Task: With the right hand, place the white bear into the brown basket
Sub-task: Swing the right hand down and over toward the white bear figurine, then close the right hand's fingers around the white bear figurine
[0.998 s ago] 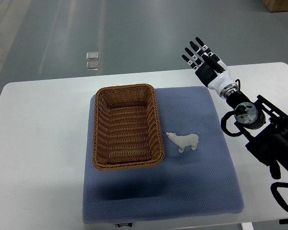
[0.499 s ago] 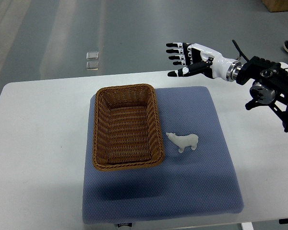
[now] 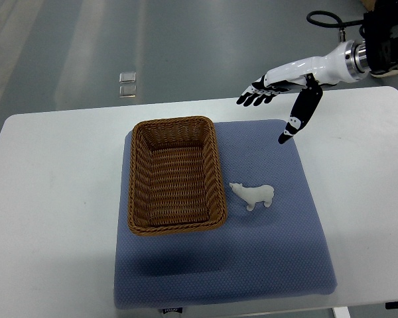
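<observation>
A small white bear (image 3: 254, 195) lies on the blue mat, just right of the brown wicker basket (image 3: 176, 175). The basket holds nothing that I can see. My right hand (image 3: 272, 106) hovers above the mat's far right corner, well beyond the bear. Its fingers (image 3: 253, 98) stretch out to the left and the thumb (image 3: 298, 119) points down toward the mat. The hand is open and holds nothing. The right arm comes in from the top right. My left arm is out of view.
A blue padded mat (image 3: 278, 265) covers the middle of the white table (image 3: 53, 218). The basket and bear both rest on it. Beyond the table's far edge, two small clear squares (image 3: 127, 85) lie on the grey floor.
The right arm has moved toward the upper right, and the hand has turned so its thumb points down. The bear and basket have not moved.
</observation>
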